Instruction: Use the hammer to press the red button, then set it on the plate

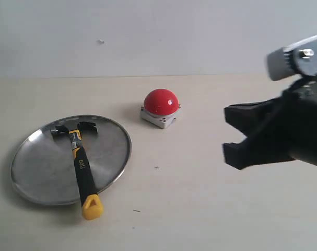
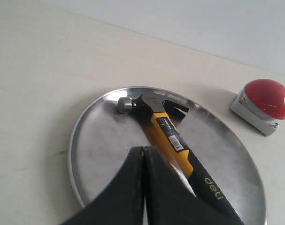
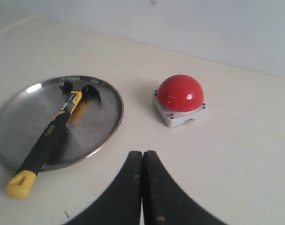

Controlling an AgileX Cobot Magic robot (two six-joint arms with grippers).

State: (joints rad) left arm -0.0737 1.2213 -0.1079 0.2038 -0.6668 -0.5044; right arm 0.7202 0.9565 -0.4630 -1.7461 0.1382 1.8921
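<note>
The hammer (image 1: 79, 159) lies on the plate (image 1: 33, 172) at the left. Its long axis runs from the head at the far side to the yellow end, which overhangs the near rim. The left gripper (image 2: 144, 152) hangs to the left of the plate, fingers pressed together and empty. The right gripper (image 3: 142, 157), also closed on nothing, is well apart, right of the red button (image 1: 161, 102). Any regrasp would likely suit the left arm, which would have to spread its fingers across the handle.

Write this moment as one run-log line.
hammer: lying on plate, yellow end past rim | button: untouched, beside plate | left hand: shut, empty | right hand: shut, empty
</note>
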